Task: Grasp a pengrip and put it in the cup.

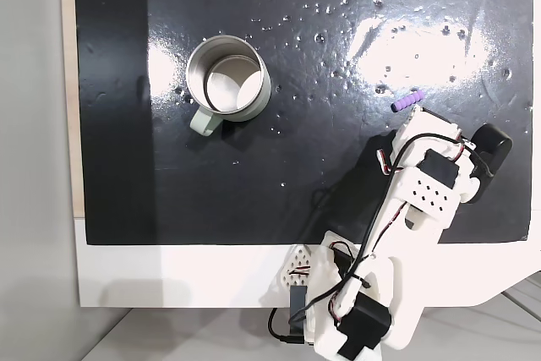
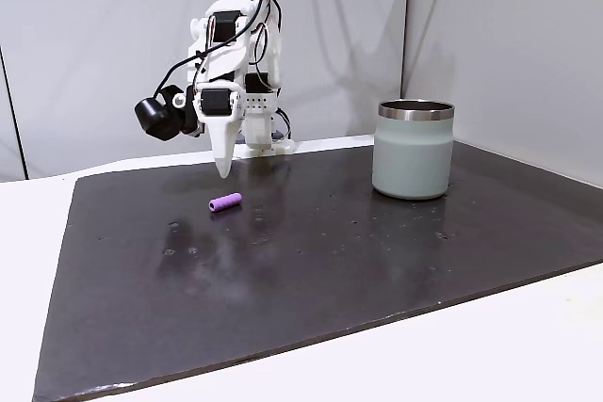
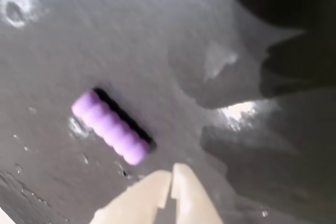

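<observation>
The pengrip (image 1: pixel 407 100) is a short purple ribbed tube lying flat on the black mat, at the right in a fixed view seen from above. In the side fixed view the pengrip (image 2: pixel 225 202) lies just in front of and below my gripper (image 2: pixel 223 172), which hangs a little above the mat with nothing in it. The wrist view shows the pengrip (image 3: pixel 112 127) up and left of my gripper (image 3: pixel 172 176), whose pale fingertips meet in a point. My gripper (image 1: pixel 402 129) is shut. The metal cup (image 1: pixel 228 84) stands upright and empty, well to the left, with its handle (image 1: pixel 203 122) toward the mat's front edge.
The black mat (image 1: pixel 296 183) lies on a white table (image 1: pixel 169 276). The arm's base (image 1: pixel 355 310) sits at the table's front edge. In the side fixed view the cup (image 2: pixel 412 150) stands far right of the arm, with grey walls behind.
</observation>
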